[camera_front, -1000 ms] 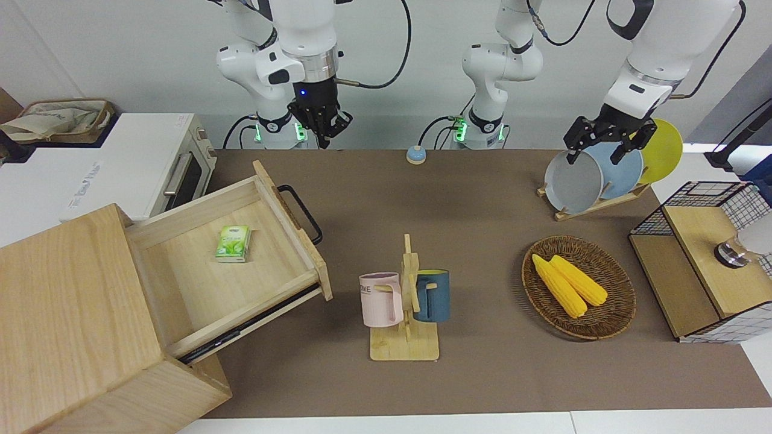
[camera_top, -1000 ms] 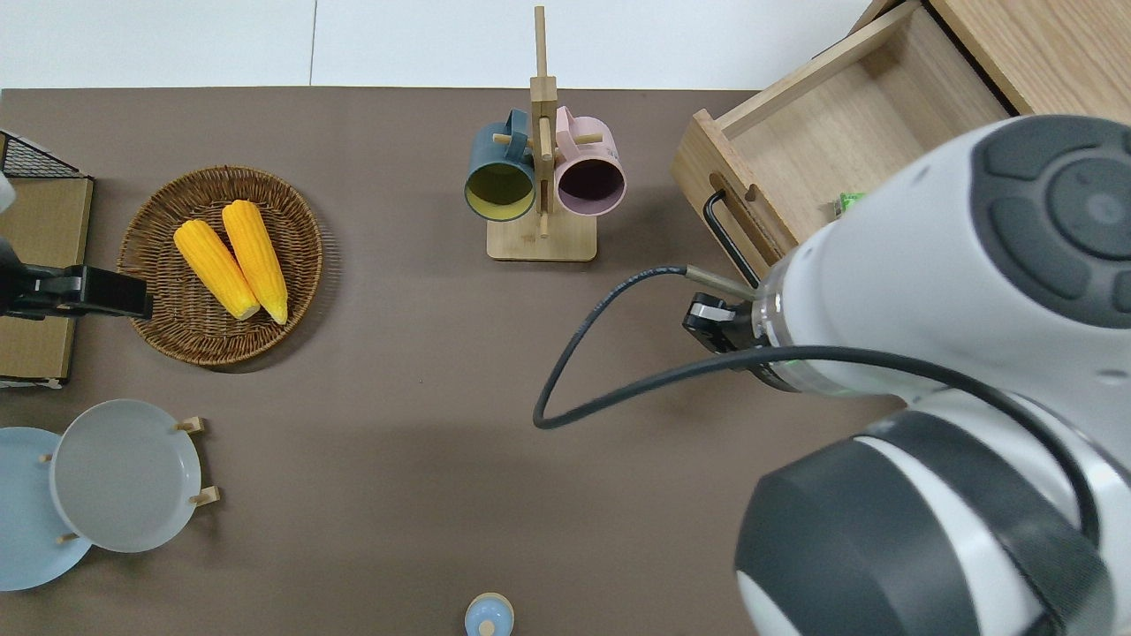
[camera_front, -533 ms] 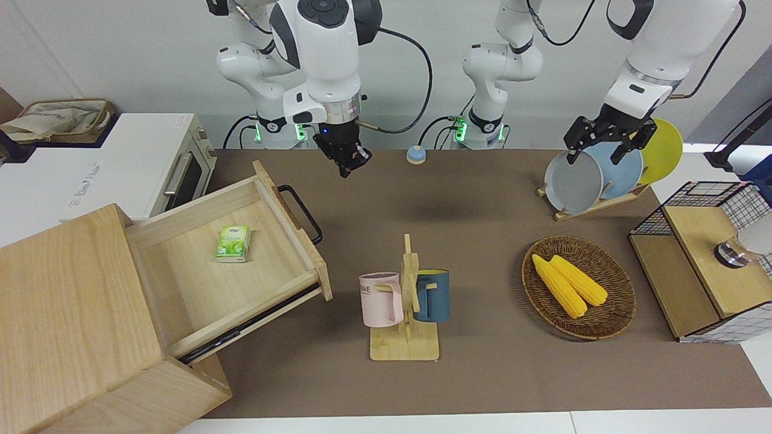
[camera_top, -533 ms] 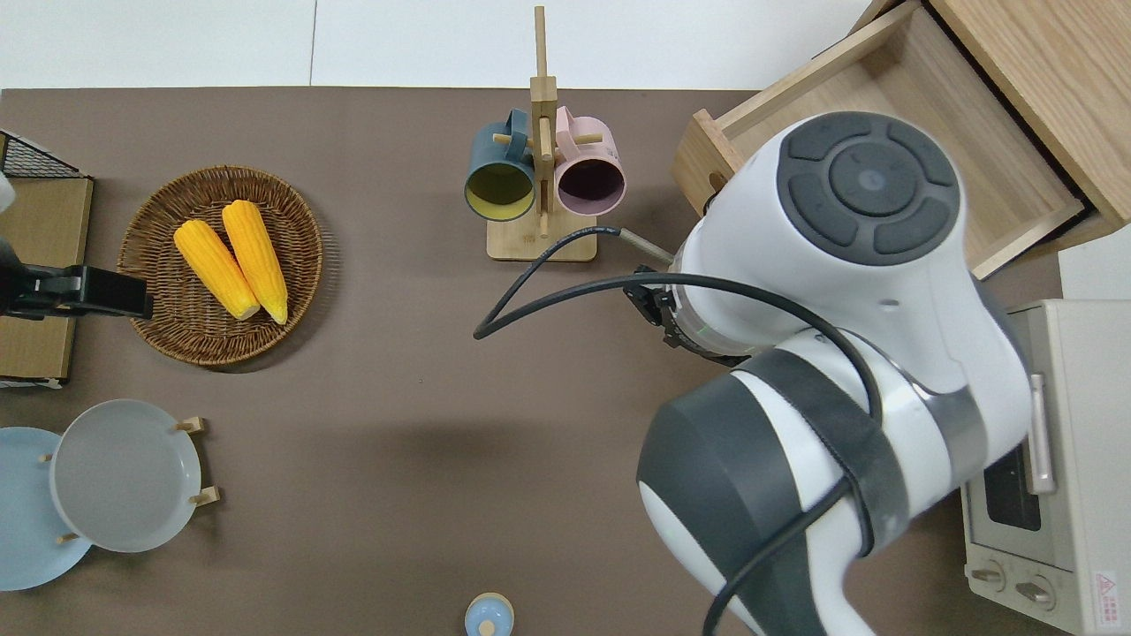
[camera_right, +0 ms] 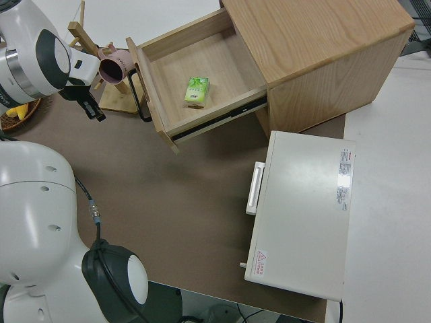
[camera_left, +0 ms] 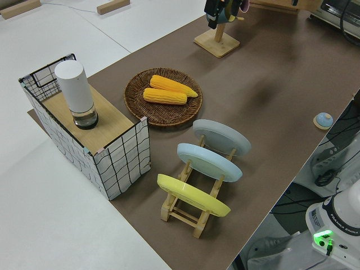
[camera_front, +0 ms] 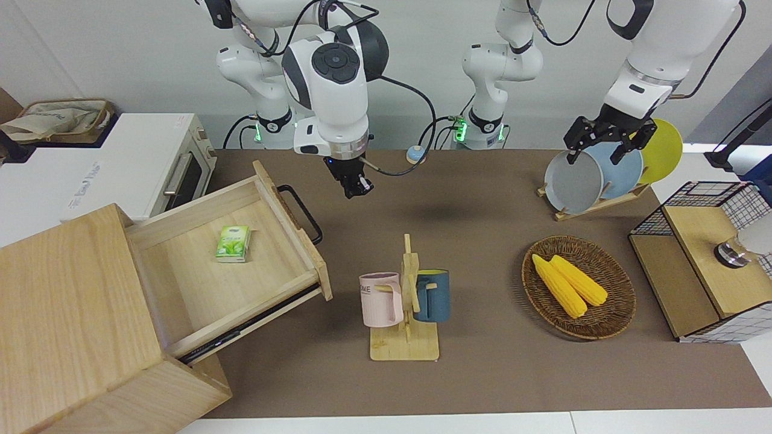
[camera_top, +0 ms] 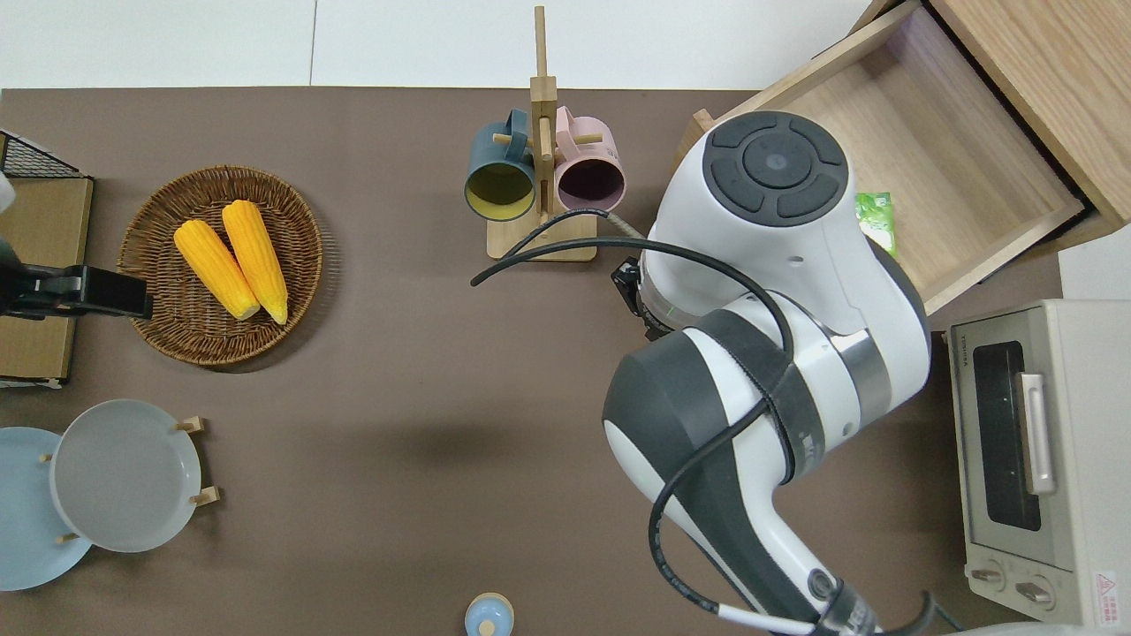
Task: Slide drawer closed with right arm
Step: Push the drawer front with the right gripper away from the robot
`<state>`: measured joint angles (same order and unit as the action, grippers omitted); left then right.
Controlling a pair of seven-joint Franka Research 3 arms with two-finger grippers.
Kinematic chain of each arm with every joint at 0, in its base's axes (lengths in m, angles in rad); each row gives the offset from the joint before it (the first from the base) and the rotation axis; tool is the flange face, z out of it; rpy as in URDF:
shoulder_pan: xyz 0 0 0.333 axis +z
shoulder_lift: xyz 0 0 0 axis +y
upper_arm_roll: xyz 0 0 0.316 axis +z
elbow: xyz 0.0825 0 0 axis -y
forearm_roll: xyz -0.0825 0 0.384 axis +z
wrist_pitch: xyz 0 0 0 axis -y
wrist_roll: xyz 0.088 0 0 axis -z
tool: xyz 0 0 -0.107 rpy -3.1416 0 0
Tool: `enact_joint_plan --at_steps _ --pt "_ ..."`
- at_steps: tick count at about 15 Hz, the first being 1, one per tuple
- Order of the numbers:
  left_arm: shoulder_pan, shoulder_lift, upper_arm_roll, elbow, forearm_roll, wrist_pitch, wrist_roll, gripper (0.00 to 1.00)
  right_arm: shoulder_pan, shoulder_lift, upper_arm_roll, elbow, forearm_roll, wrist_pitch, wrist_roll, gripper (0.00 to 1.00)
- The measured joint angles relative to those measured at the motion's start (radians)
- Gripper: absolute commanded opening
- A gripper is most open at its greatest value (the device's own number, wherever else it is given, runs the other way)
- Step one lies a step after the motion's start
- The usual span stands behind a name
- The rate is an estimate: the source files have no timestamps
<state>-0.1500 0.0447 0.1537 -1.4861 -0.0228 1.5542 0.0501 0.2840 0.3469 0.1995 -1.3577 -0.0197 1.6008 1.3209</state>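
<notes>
The drawer (camera_front: 241, 259) stands pulled out of its cabinet (camera_front: 78, 325) at my right arm's end of the table, a green packet (camera_front: 233, 243) inside. My right gripper (camera_front: 356, 188) hangs near the handle (camera_front: 301, 212), fingers together, holding nothing. My left arm is parked.

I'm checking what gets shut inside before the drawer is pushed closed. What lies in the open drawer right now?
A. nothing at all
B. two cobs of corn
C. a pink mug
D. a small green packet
D: a small green packet lies flat on the floor of the open drawer; the pink mug hangs on its wooden stand and the corn cobs lie in the wicker basket.
</notes>
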Motion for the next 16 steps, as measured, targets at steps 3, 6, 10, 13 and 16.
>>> enact_joint_plan --at_steps 3,6,10,13,16 --pt "0.0 0.0 0.0 0.0 0.0 0.0 0.0 1.0 0.0 0.025 -0.026 0.0 0.0 0.021 0.023 0.0" --pt "0.0 0.0 0.0 0.0 0.0 0.0 0.0 1.0 -0.003 0.037 -0.049 0.0 0.0 0.046 0.023 0.0" --pt "0.0 0.0 0.0 0.0 0.0 0.0 0.0 1.0 -0.004 0.053 -0.066 0.0 0.0 0.081 0.023 0.0" --pt "0.0 0.0 0.0 0.0 0.0 0.0 0.0 1.0 -0.004 0.067 -0.085 0.0 0.0 0.122 0.021 0.0" --pt "0.0 0.0 0.0 0.0 0.0 0.0 0.0 1.0 -0.007 0.073 -0.105 0.0 0.0 0.153 0.002 0.0"
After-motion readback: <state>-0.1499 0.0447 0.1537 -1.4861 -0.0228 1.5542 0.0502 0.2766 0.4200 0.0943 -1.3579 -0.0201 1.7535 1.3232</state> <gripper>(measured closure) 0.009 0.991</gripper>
